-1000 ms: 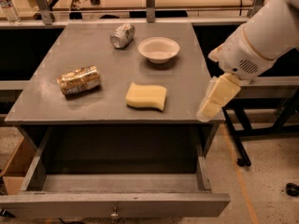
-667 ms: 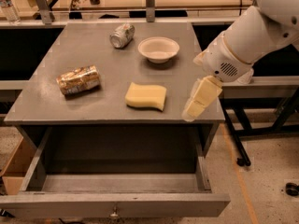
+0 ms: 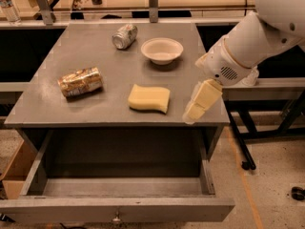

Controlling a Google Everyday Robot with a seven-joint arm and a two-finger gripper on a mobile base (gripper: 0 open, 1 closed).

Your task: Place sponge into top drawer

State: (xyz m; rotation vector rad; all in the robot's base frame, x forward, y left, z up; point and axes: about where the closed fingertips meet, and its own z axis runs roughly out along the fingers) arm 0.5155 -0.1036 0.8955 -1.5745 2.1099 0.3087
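grey flat wooden table top [image 3: 95, 109] fills the middle of the view. on it, near the front edge and a little right of the centre, lies the pale yellow soft rectangular sponge with wavy edges [image 3: 148, 98], flat, and apart from the other things. left of it, well apart, a gold-patterned shiny can lies on its side. further back stands a white round shallow bowl [image 3: 162, 50] and, near it on the left, a silver metal can [image 3: 125, 36] lying down. below the table top the wide shallow grey wooden top drawer [image 3: 119, 209] is pulled out, with its small metal knob [image 3: 116, 218] at the centre of the front panel. the white rounded robot arm [image 3: 252, 37] comes in from the upper right. its pale yellow blocky gripper [image 3: 196, 108] points down and to the left over the front right corner of the table, near the sponge on its right side but not touching it. if it is wide or narrow, i cannot tell.
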